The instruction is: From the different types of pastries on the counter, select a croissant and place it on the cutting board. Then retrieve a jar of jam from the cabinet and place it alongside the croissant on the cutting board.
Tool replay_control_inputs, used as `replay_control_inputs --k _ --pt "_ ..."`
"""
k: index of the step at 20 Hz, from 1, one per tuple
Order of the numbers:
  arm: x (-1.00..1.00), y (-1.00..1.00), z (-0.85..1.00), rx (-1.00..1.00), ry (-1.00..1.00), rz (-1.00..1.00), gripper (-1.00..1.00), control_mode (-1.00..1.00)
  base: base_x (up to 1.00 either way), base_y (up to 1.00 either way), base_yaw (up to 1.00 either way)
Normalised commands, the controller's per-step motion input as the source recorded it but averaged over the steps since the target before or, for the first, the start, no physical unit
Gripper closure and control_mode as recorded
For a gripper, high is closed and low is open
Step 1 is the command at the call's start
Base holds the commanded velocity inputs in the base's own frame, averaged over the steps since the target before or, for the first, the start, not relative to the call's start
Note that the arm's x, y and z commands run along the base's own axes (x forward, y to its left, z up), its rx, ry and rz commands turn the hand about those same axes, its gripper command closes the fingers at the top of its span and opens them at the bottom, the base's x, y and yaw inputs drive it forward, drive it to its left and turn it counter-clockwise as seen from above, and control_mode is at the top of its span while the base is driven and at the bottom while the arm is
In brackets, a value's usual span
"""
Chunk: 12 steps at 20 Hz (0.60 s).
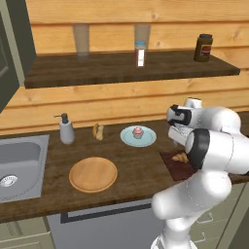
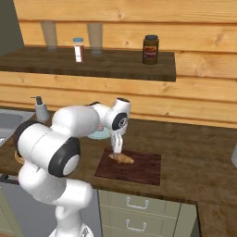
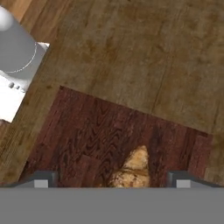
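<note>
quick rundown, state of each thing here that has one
hand: open, over the croissant
croissant: lying on the cutting board, not gripped
cutting board: flat on the counter
jam jar: upright on the shelf, lid on
cupcake: upright on its plate

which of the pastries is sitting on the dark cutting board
The croissant, lying on the dark cutting board below the open end effector. The pink cupcake sits on a light plate; another pastry lies on the bare counter.
</note>
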Motion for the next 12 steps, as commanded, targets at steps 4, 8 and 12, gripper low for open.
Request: replay_control_inputs --k 4,8,12 --pt "-0.43 0.36 0.59 0.00 -0.20 0.00 -1.00 -1.00 0.00 0.00 0.00" --pt "-0.62 0.41 0.17 0.00 -0.19 0.00 -1.00 -1.00 0.00 0.00 0.00" --pt "-0.70 0.50 0.00 0.00 -0.27 0.00 -1.00 -1.00 0.00 0.00 0.00"
